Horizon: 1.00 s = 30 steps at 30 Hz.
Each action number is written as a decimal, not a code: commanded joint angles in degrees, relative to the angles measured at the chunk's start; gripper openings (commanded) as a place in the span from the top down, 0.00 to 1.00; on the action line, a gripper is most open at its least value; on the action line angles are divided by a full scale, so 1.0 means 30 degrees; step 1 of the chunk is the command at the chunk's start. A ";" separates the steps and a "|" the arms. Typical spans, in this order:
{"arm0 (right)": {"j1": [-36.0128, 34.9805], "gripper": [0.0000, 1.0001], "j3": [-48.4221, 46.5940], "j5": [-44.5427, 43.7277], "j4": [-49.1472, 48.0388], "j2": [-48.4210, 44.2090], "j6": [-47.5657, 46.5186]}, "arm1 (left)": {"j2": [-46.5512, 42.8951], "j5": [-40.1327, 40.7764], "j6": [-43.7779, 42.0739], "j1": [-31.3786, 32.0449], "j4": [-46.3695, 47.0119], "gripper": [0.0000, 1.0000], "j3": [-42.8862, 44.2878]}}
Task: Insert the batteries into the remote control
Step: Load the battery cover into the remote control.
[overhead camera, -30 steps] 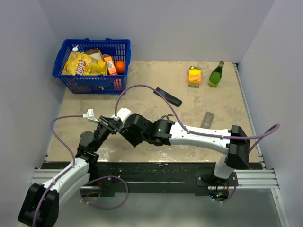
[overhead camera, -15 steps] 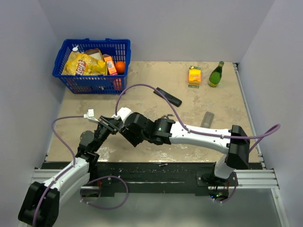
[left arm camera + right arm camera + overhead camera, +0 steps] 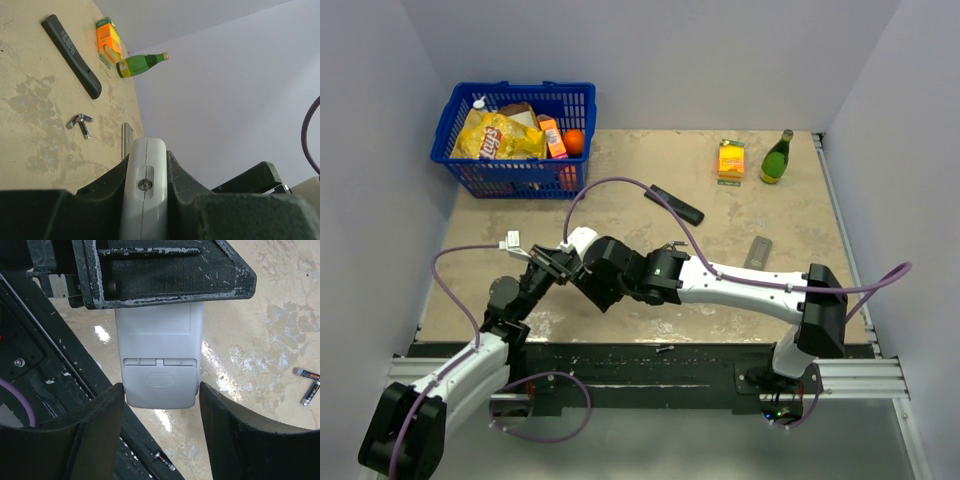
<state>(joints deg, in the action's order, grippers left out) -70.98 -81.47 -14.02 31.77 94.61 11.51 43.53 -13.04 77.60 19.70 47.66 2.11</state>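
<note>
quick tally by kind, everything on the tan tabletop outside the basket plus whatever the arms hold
remotes: 2 (white remote in the left tool, black remote lying loose)
batteries: 3, in a loose cluster
green bottle: 1
orange carton: 1
grey flat strip: 1
total: 8

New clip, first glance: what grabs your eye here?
At the near left of the table both arms meet: the left gripper is shut on a white remote, whose end sits between the fingers of the right gripper. Loose batteries lie on the table beyond, and a blue basket of groceries fills the far left corner.
</note>
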 commanded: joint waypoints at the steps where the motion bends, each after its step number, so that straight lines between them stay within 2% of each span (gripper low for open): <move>1: 0.0457 0.36 -0.0792 -0.0746 0.0104 0.0398 -0.0203 | 0.0109 -0.0810 0.0968 0.0229 0.2072 1.00 -0.0351; 7: 0.0486 0.29 -0.0821 -0.0892 0.0133 0.0193 -0.0233 | 0.0344 -0.0781 0.0910 0.0229 0.2073 1.00 -0.0381; 16: 0.0486 0.11 -0.0880 -0.0658 -0.0013 -0.0363 0.0002 | 0.0666 -0.0693 0.0880 0.0229 0.2014 1.00 -0.0615; 22: 0.0486 0.08 -0.1056 -0.0922 0.0105 -0.1444 0.0059 | 0.0813 -0.0576 0.0909 0.0229 0.2072 1.00 -0.0703; 30: 0.0487 0.07 0.0698 -0.0454 -0.1857 -0.4287 0.1231 | 0.0901 -0.0547 0.1027 0.0229 0.2541 1.00 -0.0703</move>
<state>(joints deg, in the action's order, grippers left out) -69.76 -81.03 -15.05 31.40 88.99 12.43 46.22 -14.61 80.25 20.03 51.20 2.11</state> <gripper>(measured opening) 0.929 0.260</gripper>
